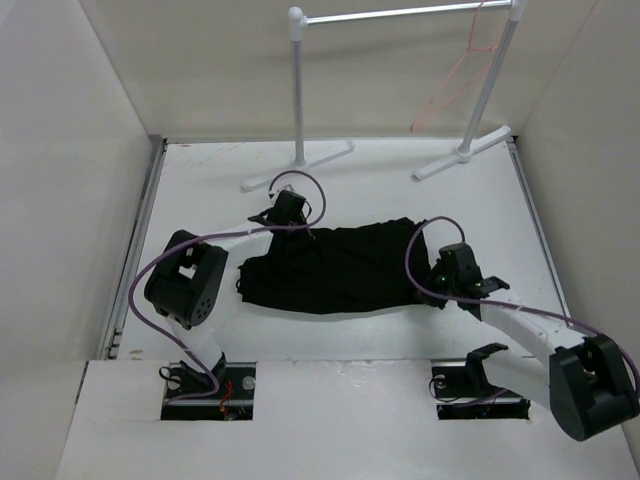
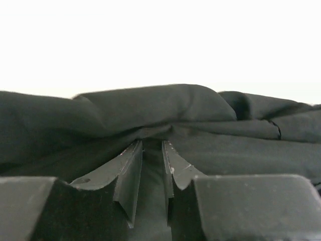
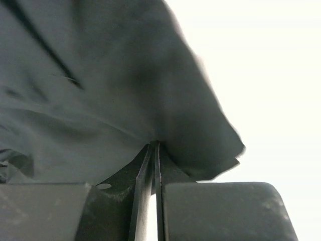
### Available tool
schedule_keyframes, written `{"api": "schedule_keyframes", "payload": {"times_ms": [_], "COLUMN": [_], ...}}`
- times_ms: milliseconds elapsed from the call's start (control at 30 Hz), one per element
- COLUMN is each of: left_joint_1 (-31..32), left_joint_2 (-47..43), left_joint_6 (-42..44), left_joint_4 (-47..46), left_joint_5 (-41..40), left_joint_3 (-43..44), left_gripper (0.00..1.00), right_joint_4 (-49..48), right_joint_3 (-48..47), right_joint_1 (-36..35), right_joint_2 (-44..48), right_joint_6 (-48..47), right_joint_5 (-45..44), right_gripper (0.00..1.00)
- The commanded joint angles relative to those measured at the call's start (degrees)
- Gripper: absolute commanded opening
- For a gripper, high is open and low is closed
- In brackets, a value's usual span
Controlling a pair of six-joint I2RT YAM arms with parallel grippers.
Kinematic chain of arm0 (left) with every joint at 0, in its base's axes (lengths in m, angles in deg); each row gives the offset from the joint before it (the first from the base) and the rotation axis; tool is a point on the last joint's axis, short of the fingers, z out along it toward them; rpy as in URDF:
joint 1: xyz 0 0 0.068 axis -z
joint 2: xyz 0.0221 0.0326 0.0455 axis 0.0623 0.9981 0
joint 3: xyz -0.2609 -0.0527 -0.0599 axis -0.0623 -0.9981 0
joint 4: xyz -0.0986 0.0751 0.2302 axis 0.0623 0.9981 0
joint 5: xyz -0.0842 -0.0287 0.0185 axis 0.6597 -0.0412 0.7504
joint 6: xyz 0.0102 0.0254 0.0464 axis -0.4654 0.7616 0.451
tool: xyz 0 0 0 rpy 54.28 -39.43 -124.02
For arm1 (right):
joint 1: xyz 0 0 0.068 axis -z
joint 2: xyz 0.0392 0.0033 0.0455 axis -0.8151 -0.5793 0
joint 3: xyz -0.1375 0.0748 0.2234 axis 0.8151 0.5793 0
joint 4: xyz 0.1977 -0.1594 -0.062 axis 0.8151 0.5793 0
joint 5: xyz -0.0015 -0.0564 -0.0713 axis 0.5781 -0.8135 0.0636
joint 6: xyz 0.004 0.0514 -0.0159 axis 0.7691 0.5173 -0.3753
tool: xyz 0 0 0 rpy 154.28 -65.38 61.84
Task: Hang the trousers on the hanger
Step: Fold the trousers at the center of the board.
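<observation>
The black trousers (image 1: 335,265) lie bunched in a heap across the middle of the white table. My left gripper (image 1: 290,215) sits at their back edge, left of the middle. In the left wrist view the trousers (image 2: 150,105) fill the narrow gap of the left gripper (image 2: 152,143), which is partly open. My right gripper (image 1: 440,272) is at the heap's right end. Seen from the right wrist, the right gripper (image 3: 154,144) pinches an edge of the trousers (image 3: 100,90) between nearly touching jaws. The pink-red hanger (image 1: 460,70) hangs from the rack's crossbar at the back right.
A white-posted rack (image 1: 297,90) with a silver crossbar (image 1: 400,13) stands at the back, its feet (image 1: 465,155) on the table. White walls (image 1: 70,180) close in both sides. Purple cables loop over both arms.
</observation>
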State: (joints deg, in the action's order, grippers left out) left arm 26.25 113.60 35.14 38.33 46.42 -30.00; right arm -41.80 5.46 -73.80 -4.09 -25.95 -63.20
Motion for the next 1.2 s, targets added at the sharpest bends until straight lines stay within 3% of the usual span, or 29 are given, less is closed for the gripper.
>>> {"api": "schedule_keyframes", "payload": {"times_ms": [0, 300, 433, 667, 1000, 1033, 1167], "left_joint_1": [-0.8, 1.5, 7.3, 22.0, 23.6, 23.3, 23.0], "left_joint_2": [0.1, -10.7, -16.6, -14.4, -12.6, -12.4, -12.0], "left_joint_6": [0.5, 0.3, 0.0, -4.0, -5.4, -5.5, -6.2], "left_joint_4": [-1.1, 3.7, 5.8, 6.0, 1.9, 1.9, 1.8], "left_joint_5": [-1.7, -0.9, -2.2, -2.6, -3.0, -3.1, -3.3], "left_joint_3": [2.4, 2.5, 0.9, 1.0, -5.7, -6.9, -10.4], "left_gripper": [0.21, 0.3, 0.26, 0.2, 0.2, 0.2, 0.2], "right_joint_4": [4.5, 7.4, 7.4, 7.4, 7.4, 11.3, 13.2], "right_joint_3": [2.1, 0.9, 0.9, 0.9, 0.9, -24.7, -32.2], "right_joint_1": [0.4, 1.1, 1.1, 1.1, 1.1, 4.0, 4.0], "right_joint_2": [4.1, 7.7, 7.7, 7.7, 7.7, 5.1, 5.5], "right_joint_6": [3.6, 3.1, 3.1, 3.1, 3.1, -6.9, -7.6], "right_joint_5": [-2.9, -3.3, -3.3, -3.3, -3.3, 1.6, 1.8], "right_gripper": [0.13, 0.16, 0.16, 0.16, 0.16, 0.12, 0.12]}}
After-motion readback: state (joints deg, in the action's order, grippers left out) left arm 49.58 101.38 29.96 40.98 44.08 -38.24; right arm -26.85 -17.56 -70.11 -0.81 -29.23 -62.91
